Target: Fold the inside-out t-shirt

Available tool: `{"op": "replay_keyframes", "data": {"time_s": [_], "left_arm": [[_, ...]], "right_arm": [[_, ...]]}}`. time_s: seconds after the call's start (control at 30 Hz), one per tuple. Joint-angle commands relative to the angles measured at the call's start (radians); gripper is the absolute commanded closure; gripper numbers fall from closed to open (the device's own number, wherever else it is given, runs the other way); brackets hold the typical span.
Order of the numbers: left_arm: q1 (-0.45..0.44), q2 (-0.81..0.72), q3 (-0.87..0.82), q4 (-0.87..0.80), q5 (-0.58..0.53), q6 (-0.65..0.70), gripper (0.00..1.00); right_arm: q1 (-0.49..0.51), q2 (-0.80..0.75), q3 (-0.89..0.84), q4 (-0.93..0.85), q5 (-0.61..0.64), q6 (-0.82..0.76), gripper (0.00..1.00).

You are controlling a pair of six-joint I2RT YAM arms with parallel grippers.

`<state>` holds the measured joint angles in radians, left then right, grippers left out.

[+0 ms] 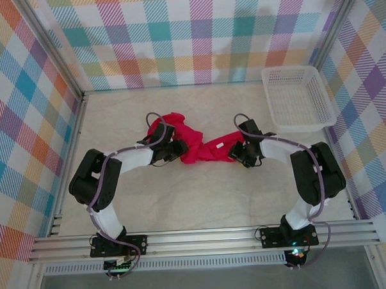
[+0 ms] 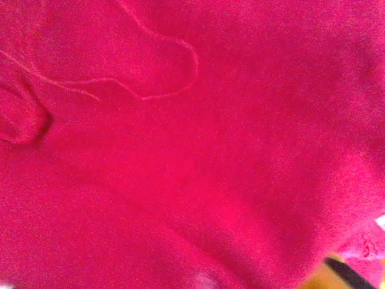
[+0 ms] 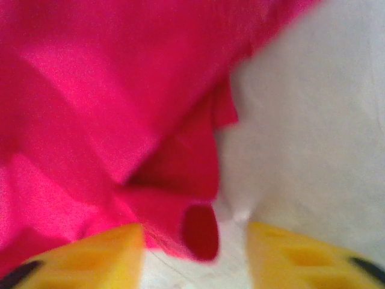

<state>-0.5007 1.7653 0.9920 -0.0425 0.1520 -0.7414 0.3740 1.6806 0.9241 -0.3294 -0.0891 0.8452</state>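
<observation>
The t-shirt [image 1: 193, 144] is bright red all over, with a small white tag [image 1: 220, 144] on it. Under the t-shirt, the bench [image 1: 202, 202] is pale cream with faint wavy marks. Behind the t-shirt and off to its right, a basket [image 1: 298, 98] is white with a grid of little holes. The walls [image 1: 194, 35] around the t-shirt are checked in blue, orange, yellow, purple, green and white. The arms [image 1: 126, 161] beside the t-shirt are white and black. The right pincer [image 3: 195, 250] has yellow fingers [image 3: 90, 259] with black marks.
</observation>
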Motion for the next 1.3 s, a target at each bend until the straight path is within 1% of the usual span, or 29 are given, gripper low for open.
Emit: {"op": "replay_keyframes", "data": {"time_s": [0.0, 0.07, 0.1, 0.27, 0.37, 0.43, 0.5, 0.57, 0.6, 0.67, 0.73, 0.77, 0.8, 0.87, 0.9, 0.97, 1.03, 1.1, 1.27], "left_arm": [[-0.005, -0.076, 0.064, -0.141, -0.124, 0.038, 0.80], [-0.004, -0.114, 0.103, -0.225, -0.153, 0.062, 0.83], [-0.002, -0.135, 0.128, -0.302, -0.166, 0.076, 0.83], [0.005, -0.258, 0.219, -0.497, -0.214, 0.148, 0.83], [0.008, -0.342, 0.275, -0.599, -0.287, 0.201, 0.81], [0.008, -0.395, 0.307, -0.652, -0.341, 0.240, 0.84], [0.013, -0.449, 0.338, -0.692, -0.399, 0.273, 0.90], [0.016, -0.487, 0.348, -0.700, -0.413, 0.295, 0.92], [0.017, -0.500, 0.344, -0.696, -0.408, 0.297, 0.88], [0.017, -0.507, 0.325, -0.681, -0.366, 0.291, 0.72], [0.018, -0.498, 0.283, -0.627, -0.256, 0.291, 0.57], [0.016, -0.483, 0.255, -0.589, -0.182, 0.288, 0.49], [0.012, -0.462, 0.228, -0.549, -0.112, 0.285, 0.43], [-0.004, -0.410, 0.190, -0.488, -0.011, 0.262, 0.37], [-0.021, -0.376, 0.177, -0.457, 0.025, 0.249, 0.36], [-0.066, -0.310, 0.163, -0.406, 0.054, 0.240, 0.35], [-0.111, -0.234, 0.175, -0.382, 0.049, 0.239, 0.35], [-0.148, -0.149, 0.206, -0.376, 0.041, 0.248, 0.36], [-0.191, 0.043, 0.324, -0.415, -0.025, 0.266, 0.37]], "right_arm": [[-0.003, 0.041, 0.070, 0.046, -0.009, 0.018, 0.82], [-0.003, 0.033, 0.086, 0.021, -0.011, 0.010, 0.99], [-0.003, 0.018, 0.092, 0.001, -0.007, 0.002, 1.00], [-0.002, -0.096, 0.099, -0.096, 0.065, -0.048, 1.00], [-0.003, -0.192, 0.106, -0.151, 0.098, -0.078, 1.00], [-0.003, -0.254, 0.121, -0.191, 0.103, -0.102, 1.00], [-0.003, -0.309, 0.161, -0.249, 0.098, -0.136, 1.00], [-0.003, -0.350, 0.190, -0.286, 0.095, -0.158, 1.00], [-0.003, -0.362, 0.197, -0.295, 0.088, -0.165, 1.00], [-0.002, -0.367, 0.191, -0.297, 0.078, -0.166, 1.00], [-0.003, -0.360, 0.168, -0.285, 0.075, -0.155, 1.00], [-0.003, -0.357, 0.152, -0.276, 0.074, -0.145, 1.00], [-0.003, -0.356, 0.136, -0.259, 0.071, -0.138, 1.00], [-0.002, -0.358, 0.106, -0.241, 0.084, -0.128, 1.00], [-0.003, -0.355, 0.097, -0.245, 0.102, -0.126, 1.00], [-0.004, -0.349, 0.084, -0.257, 0.145, -0.126, 1.00], [-0.009, -0.341, 0.059, -0.255, 0.177, -0.124, 1.00], [-0.018, -0.333, 0.026, -0.241, 0.173, -0.121, 1.00], [-0.030, -0.328, -0.021, -0.211, 0.147, -0.117, 1.00]]}}
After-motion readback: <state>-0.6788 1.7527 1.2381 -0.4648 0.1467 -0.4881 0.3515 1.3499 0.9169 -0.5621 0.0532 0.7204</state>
